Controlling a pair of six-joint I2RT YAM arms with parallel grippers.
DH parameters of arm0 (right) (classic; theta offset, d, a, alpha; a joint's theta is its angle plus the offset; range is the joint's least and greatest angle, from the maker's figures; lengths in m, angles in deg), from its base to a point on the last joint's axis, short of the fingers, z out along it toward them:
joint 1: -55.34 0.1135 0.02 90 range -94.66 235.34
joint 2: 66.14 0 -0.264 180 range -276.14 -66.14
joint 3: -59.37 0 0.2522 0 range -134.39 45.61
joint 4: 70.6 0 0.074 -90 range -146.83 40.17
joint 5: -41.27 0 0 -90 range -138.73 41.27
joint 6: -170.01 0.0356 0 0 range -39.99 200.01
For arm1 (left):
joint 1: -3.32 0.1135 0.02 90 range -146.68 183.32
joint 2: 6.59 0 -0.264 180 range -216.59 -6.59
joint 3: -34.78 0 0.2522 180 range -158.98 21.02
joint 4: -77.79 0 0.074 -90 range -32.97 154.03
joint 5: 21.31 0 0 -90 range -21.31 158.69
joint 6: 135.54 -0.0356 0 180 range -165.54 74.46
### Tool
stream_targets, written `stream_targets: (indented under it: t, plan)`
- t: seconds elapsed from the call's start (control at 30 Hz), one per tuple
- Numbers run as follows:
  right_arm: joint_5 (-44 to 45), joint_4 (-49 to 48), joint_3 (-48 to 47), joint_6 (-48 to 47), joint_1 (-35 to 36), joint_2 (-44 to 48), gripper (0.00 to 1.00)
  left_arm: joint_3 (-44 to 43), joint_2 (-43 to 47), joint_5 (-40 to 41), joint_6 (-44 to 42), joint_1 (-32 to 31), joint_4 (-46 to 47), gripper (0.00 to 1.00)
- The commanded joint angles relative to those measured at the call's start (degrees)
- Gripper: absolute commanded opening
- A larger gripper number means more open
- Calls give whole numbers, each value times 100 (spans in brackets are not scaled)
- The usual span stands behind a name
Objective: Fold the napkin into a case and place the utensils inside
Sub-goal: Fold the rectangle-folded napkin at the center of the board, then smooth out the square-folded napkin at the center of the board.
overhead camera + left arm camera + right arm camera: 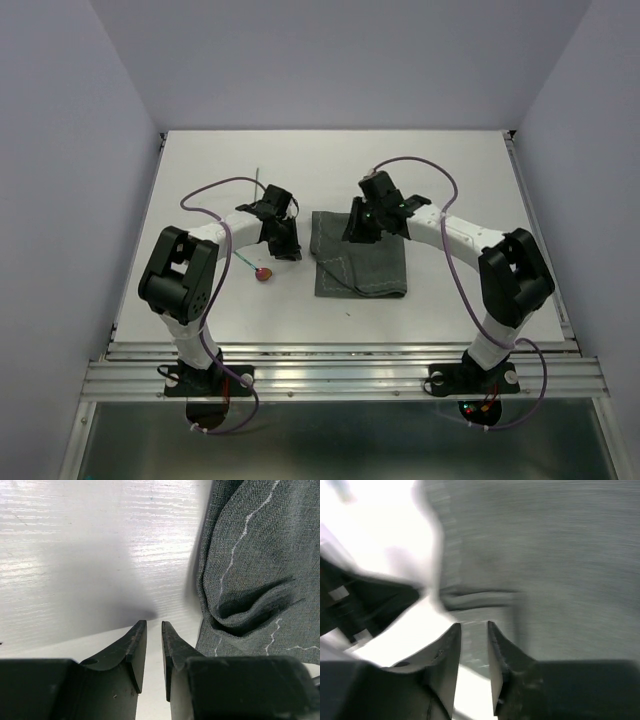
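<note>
The dark grey napkin [362, 262] lies folded on the white table, with a crumpled fold at its left edge [250, 570]. My left gripper [285, 248] is just left of that edge, low over bare table; its jaws [154, 624] stand a narrow gap apart with nothing between them. My right gripper [357, 232] hovers over the napkin's far left part [545, 555], open [473, 625] and empty; that view is blurred. The red-bowled spoon [263, 274] lies left of the napkin, near the left arm. The slim grey utensil [258, 182] lies farther back.
A white table [450, 170] is bounded by plain walls on three sides, with a metal rail [340, 375] along the near edge. The left arm's dark body [360, 605] shows at the left of the right wrist view. Purple cables loop off both arms.
</note>
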Motion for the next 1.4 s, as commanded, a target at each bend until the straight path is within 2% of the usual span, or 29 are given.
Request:
stream_targets:
  t: [0.0, 0.07, 0.3, 0.57, 0.8, 1.1, 1.17, 1.37]
  plan:
    - [418, -364, 723, 536, -169, 165, 25, 116, 348, 43, -107, 25, -50, 30]
    - [446, -452, 874, 721, -169, 201, 20, 108, 348, 52, -115, 25, -58, 30]
    - [33, -733, 1094, 572, -169, -1, 14, 90, 366, 79, -124, 25, -85, 30]
    - [-494, -593, 778, 27, 76, -335, 14, 20, 330, 96, -107, 34, -111, 30]
    - [-1215, -1059, 725, -272, 340, -283, 14, -77, 427, 175, -98, 42, -243, 30]
    - [-1689, -901, 417, -790, 630, -449, 12, -217, 875, 333, -150, 438, -489, 30]
    - [-1586, -804, 400, -870, 631, -397, 11, -287, 910, 325, -168, 456, -541, 30]
    - [-224, -286, 479, -669, 429, 59, 11, -349, 902, 26, -133, 298, -393, 30]
